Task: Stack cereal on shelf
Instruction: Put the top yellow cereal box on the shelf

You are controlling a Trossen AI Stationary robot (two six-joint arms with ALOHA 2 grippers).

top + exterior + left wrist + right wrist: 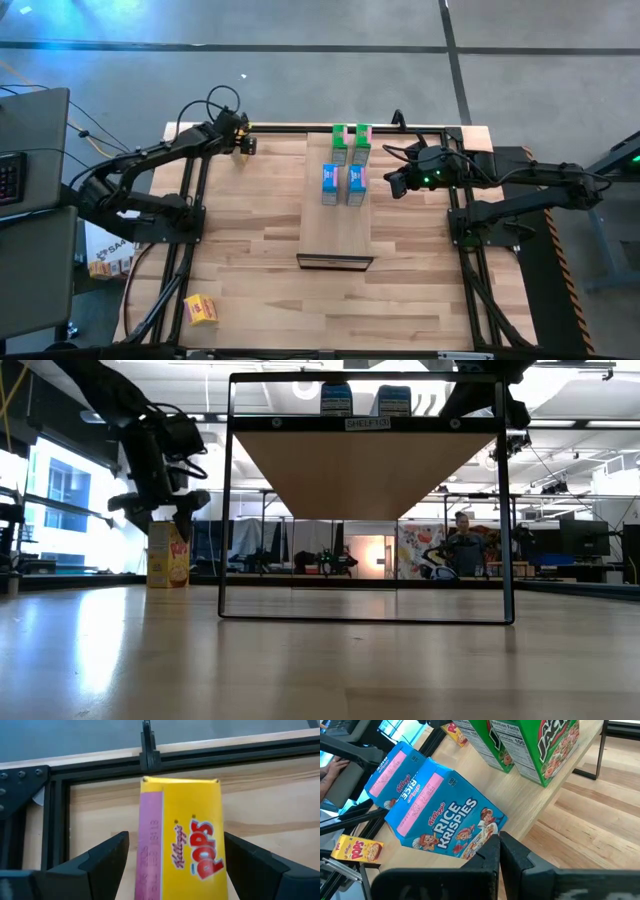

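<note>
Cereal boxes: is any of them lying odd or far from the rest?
One yellow cardboard cereal box lies flat near the table's front left corner, far from the light-wood shelf where two green and two blue boxes stand.

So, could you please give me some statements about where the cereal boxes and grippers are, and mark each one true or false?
1. Two green boxes and two blue boxes stand on the shelf. True.
2. The left gripper is shut on a yellow box. False: its fingers stand open on either side of the upright yellow box, apart from it.
3. The right gripper is shut. True; it is beside the blue boxes and holds nothing.
4. Both yellow boxes are on the shelf. False: one stands at the table's far left edge, the other yellow box lies near the front left corner.
5. The green boxes are nearer the shelf's dark front edge than the blue ones. False: the blue ones are nearer.
</note>
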